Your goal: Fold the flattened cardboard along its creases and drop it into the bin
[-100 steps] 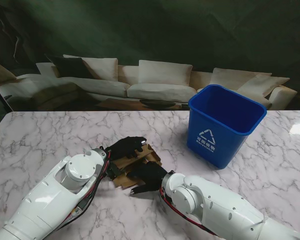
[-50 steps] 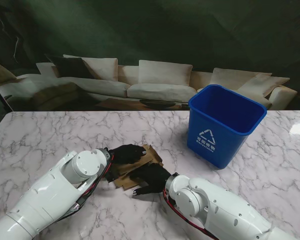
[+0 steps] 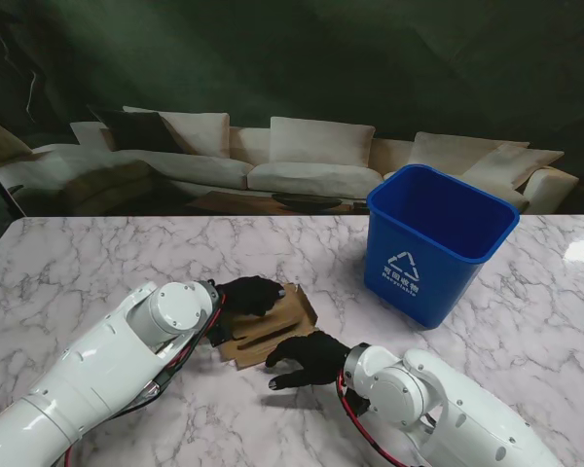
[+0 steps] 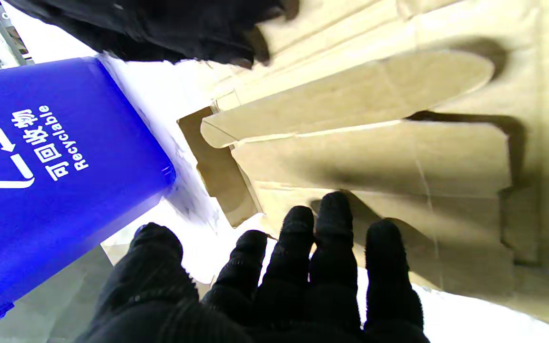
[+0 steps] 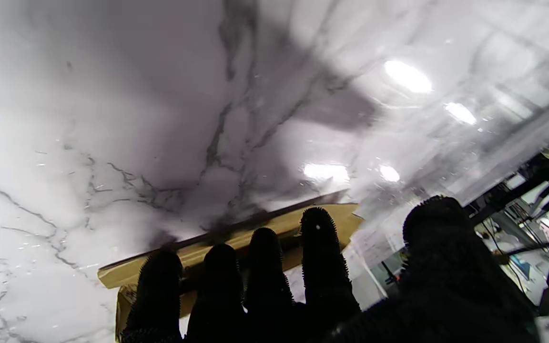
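Resting: cardboard (image 3: 271, 322) | surface: marble table (image 3: 97, 263) | backdrop: sofa (image 3: 302, 161)

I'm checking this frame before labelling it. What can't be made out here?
- Stand view: left robot hand covers part of the cardboard, so contact is unclear.
- Stand view: bin floor hidden by its walls.
- Right wrist view: right robot hand hides the cardboard's near edge; table blurred.

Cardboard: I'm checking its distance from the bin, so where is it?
In the stand view the cardboard lies mid-table under the left hand, left of the blue bin.
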### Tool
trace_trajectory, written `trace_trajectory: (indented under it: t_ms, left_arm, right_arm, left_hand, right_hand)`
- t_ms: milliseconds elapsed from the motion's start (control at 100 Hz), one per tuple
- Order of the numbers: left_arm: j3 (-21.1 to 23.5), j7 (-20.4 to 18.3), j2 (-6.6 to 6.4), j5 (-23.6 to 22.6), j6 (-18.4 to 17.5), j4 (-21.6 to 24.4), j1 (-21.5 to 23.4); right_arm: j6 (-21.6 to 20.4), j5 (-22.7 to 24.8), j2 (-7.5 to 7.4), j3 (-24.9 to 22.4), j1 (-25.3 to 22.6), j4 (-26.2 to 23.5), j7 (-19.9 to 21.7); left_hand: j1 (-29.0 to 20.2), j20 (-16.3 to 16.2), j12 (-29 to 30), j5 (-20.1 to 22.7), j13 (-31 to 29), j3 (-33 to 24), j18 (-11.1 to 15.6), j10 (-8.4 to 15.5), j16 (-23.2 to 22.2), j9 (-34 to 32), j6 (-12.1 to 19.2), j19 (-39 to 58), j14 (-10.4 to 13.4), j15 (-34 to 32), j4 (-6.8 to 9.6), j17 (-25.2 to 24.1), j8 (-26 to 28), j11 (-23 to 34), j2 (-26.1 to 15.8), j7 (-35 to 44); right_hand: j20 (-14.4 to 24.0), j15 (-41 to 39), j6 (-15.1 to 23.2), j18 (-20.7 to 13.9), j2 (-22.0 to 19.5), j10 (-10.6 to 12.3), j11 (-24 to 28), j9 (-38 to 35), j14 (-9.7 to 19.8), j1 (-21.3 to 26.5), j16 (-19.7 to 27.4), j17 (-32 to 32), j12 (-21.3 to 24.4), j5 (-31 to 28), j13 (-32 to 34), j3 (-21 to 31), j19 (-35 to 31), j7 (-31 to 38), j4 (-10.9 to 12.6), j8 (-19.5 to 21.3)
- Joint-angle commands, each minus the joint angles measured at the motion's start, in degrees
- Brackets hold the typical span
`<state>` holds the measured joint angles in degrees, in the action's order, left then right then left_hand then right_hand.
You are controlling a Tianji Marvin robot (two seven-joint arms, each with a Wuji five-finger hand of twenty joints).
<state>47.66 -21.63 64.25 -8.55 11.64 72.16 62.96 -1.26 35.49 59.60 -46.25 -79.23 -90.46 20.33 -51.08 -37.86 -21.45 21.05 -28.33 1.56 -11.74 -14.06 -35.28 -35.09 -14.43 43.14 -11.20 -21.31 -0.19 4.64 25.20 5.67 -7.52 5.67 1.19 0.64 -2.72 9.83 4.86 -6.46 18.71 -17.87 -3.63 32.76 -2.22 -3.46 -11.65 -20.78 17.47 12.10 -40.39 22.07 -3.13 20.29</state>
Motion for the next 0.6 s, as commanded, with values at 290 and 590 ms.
trace_trajectory:
  t_ms: [290,590]
  left_arm:
    - [-1.5,-1.4,-0.1,0.2,1.4,-2.8,0.1]
    - [-1.2,-0.8,0.21,0.9,1.2,-2.7,0.4]
  right_arm:
    - [-6.3,5.3,-0.3,-5.3,-5.2,-4.3,-5.7]
    - [-5.0,6.4,0.23,0.5,0.3,0.5,-7.8]
  left_hand:
    - [-0.4,5.7,0.8,-0.2,3.5,0.8,-7.6,-0.8,5.2,1.1,0.8,-10.0,-9.2,8.6,-1.11,-2.1,-0.5,-0.6,-2.2,-0.2]
    - [-0.8,5.6,0.6,-0.1,3.4,0.7,-7.4,-1.2,5.0,1.4,0.7,-10.1,-9.2,8.3,-1.05,-1.8,-0.4,-0.5,-2.2,-0.1]
  right_hand:
    - [10.1,-6.3,-0.2,5.0,-0.3,0.2,2.5,-5.2,-1.8,0.3,-6.7,6.6,-1.4,-2.5,7.2,-1.3,-14.1,-0.4,1.3,1.1]
    - [5.4,0.5,-4.1,-0.4,-1.0,0.9,-7.4,1.3,2.8,-0.2,0.2,1.0,3.2,6.4,-2.2,-1.3,-3.2,-6.6,1.4,-3.7]
